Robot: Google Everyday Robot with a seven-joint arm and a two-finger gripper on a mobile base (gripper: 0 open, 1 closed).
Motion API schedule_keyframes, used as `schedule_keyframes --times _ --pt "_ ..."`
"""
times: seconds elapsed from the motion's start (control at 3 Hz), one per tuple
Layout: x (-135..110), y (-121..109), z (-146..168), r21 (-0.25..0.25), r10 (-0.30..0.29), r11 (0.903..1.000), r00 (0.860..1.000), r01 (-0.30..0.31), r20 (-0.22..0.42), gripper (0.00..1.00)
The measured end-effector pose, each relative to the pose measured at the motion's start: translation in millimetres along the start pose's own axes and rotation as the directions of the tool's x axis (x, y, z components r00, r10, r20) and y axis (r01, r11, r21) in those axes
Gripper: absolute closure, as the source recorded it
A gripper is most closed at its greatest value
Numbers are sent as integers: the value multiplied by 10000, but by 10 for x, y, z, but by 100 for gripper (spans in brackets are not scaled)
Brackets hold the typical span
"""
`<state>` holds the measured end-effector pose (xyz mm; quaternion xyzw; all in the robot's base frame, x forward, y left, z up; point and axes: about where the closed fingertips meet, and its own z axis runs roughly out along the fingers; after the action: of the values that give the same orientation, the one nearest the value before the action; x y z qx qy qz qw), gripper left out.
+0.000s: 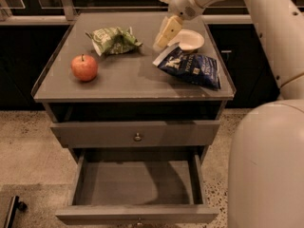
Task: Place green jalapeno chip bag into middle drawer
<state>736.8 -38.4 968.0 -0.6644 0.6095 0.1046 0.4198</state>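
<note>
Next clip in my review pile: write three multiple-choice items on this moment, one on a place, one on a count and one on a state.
1. The green jalapeno chip bag lies: A. on the floor; B. on the tabletop, beyond the red apple; C. inside a drawer.
2. Chip bags on the tabletop: A. one; B. two; C. three.
3. The middle drawer is: A. pulled open and bare; B. shut; C. open with a bag inside.

1 B: it rests there, the gripper hanging above the tabletop between it and the white bowl.
2 B: the green one and the dark blue chip bag.
3 A: its grey floor shows, nothing on it.
</note>
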Motion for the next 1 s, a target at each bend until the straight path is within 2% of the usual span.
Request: schedule_keyframes --times 0.33,1.0 --pt "-7 -62 365 -391 52 9992 9977 -26 672 0" --pt "-65 -212 821 -638 287 9978 9846 -179 1726 0"
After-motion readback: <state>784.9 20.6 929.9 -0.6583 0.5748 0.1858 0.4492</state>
